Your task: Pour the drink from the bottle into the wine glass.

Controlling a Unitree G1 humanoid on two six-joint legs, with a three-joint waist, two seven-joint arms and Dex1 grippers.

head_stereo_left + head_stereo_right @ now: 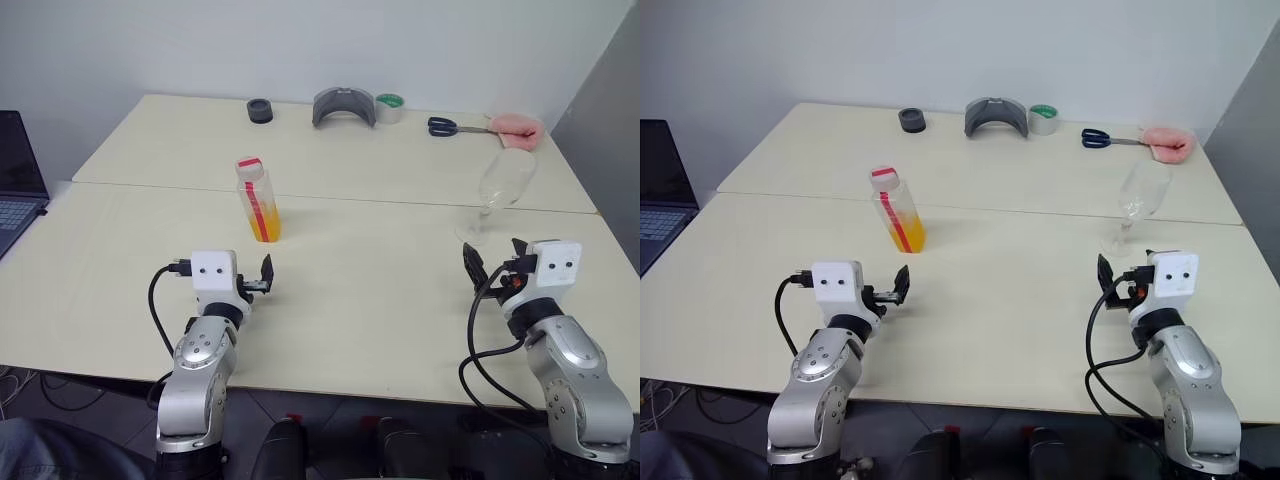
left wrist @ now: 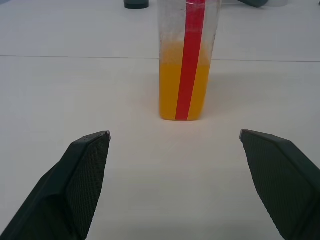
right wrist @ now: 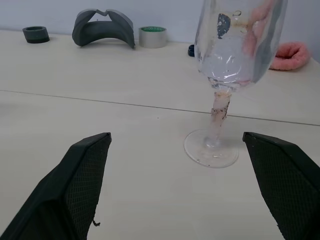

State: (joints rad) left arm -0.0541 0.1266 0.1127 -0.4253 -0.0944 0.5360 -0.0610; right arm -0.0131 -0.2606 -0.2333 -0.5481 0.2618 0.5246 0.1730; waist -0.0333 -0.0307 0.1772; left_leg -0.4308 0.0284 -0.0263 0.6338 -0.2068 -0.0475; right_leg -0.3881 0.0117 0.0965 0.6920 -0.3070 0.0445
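Note:
The bottle [image 1: 257, 200] stands upright and capped on the cream table [image 1: 370, 300], left of centre. The orange drink [image 2: 172, 85] fills roughly its lower half, behind a red stripe label. My left gripper [image 2: 175, 134] hovers level just short of the bottle, open, with nothing between its fingers. To the right, the empty wine glass [image 1: 500, 190] stands upright on its round foot [image 3: 211, 149]. My right gripper [image 3: 176, 134] is open and points at the glass from a short way off, touching nothing.
Along the far edge lie a black ring [image 1: 260, 110], a grey curved piece [image 1: 343, 106], a tape roll [image 1: 389, 107], scissors [image 1: 450, 126] and a pink object [image 1: 517, 127]. A laptop [image 1: 15, 180] sits off the table's left side. A seam [image 1: 350, 198] crosses the tabletop.

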